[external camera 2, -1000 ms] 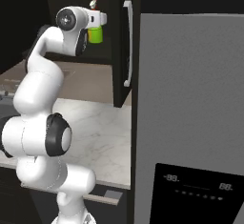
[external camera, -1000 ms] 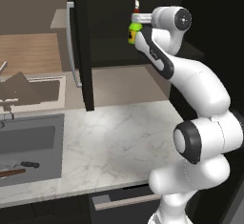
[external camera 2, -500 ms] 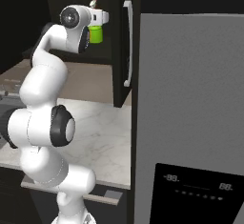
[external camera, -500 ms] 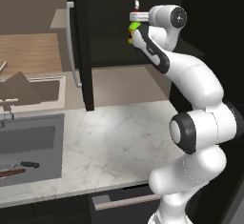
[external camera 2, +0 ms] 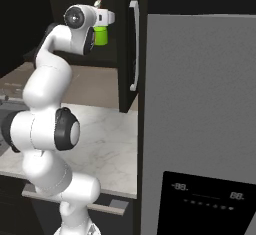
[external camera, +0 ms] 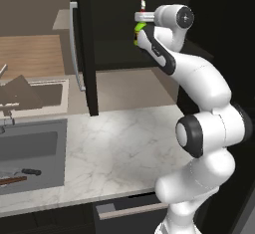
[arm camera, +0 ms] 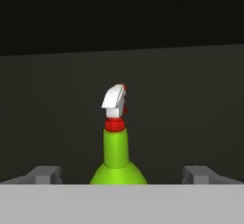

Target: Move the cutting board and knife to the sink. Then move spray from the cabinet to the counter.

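Observation:
The green spray (arm camera: 116, 168) with its white-and-red nozzle stands upright on a shelf inside the dark cabinet (external camera: 83, 44). My gripper (arm camera: 121, 176) is open, one fingertip (arm camera: 45, 174) on each side of the bottle's shoulder, with gaps to the bottle. From the base views the hand is raised level with the spray (external camera: 140, 30) (external camera 2: 101, 35). Down at the left, the knife (external camera: 30, 172) and the reddish cutting board (external camera: 10, 180) lie in the grey sink (external camera: 63, 148). The marble counter (external camera: 124, 143) lies below the cabinet.
The cabinet's door (external camera 2: 131, 44) stands open with its long silver handle next to my hand. A tall grey fridge (external camera 2: 200, 104) fills the right side. A drawer (external camera: 129, 209) under the counter's edge is shut.
The arm's upper links have shifted and the hand has crept slightly closer to the spray. The bottle has not moved and the jaws have stayed open.

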{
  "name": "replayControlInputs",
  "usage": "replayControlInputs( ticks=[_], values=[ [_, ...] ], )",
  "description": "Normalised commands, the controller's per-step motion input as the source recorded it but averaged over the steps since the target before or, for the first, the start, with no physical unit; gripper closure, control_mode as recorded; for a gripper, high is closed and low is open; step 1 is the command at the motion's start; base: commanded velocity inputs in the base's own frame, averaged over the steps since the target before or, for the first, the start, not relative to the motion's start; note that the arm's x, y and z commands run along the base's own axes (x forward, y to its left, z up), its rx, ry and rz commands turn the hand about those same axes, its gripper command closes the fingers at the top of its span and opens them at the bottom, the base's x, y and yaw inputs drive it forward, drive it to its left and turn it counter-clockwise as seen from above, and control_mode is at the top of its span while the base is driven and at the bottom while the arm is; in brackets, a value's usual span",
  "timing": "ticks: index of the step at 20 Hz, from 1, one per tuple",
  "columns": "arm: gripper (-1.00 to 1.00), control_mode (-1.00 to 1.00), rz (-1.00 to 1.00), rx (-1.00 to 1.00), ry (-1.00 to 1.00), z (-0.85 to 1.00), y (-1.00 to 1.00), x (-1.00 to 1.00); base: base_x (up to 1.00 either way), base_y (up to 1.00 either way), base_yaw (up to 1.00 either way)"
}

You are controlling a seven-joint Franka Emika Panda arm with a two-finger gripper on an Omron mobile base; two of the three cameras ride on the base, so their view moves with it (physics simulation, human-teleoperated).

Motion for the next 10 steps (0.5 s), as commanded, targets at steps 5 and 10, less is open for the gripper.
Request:
replayControlInputs(
  ticks=[5,10],
  values=[
    [-1.00,-1.00,0.00,0.00,0.00,-0.01,0.00,0.13,0.00,0.00,0.00],
    [-1.00,-1.00,0.00,0.00,0.00,-0.05,0.00,0.15,0.00,0.00,0.00]
  ],
)
